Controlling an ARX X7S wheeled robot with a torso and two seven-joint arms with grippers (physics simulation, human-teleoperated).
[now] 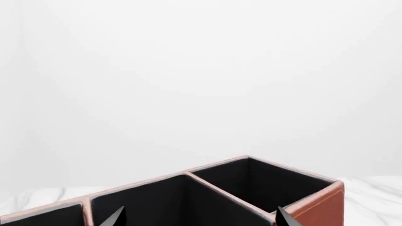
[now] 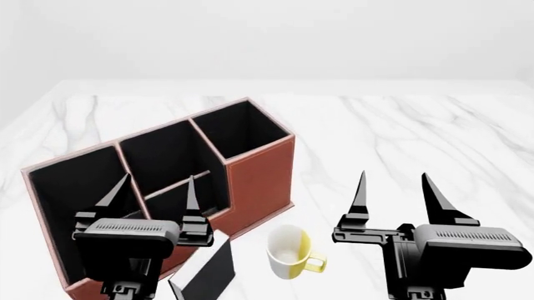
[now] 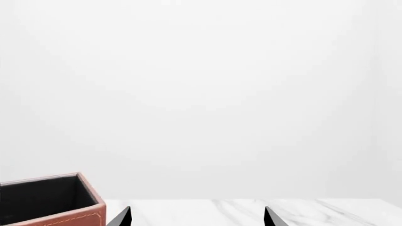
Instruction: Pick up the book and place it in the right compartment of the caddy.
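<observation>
Progress: nothing done, book (image 2: pixel 209 275) not yet grasped, propped on worktop (image 2: pixel 401 137) at caddy (image 2: pixel 259 181) 6 o'clock, beside mug (image 2: pixel 291 253) | left hand (image 2: pixel 157 195) and right hand (image 2: pixel 392 192) spread apart, empty | left: pick, lift, drop into right compartment (image 2: pixel 237 128)

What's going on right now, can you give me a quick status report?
Left gripper and right gripper open, empty. Book standing on table by caddy, not picked up. Mug beside book.
</observation>
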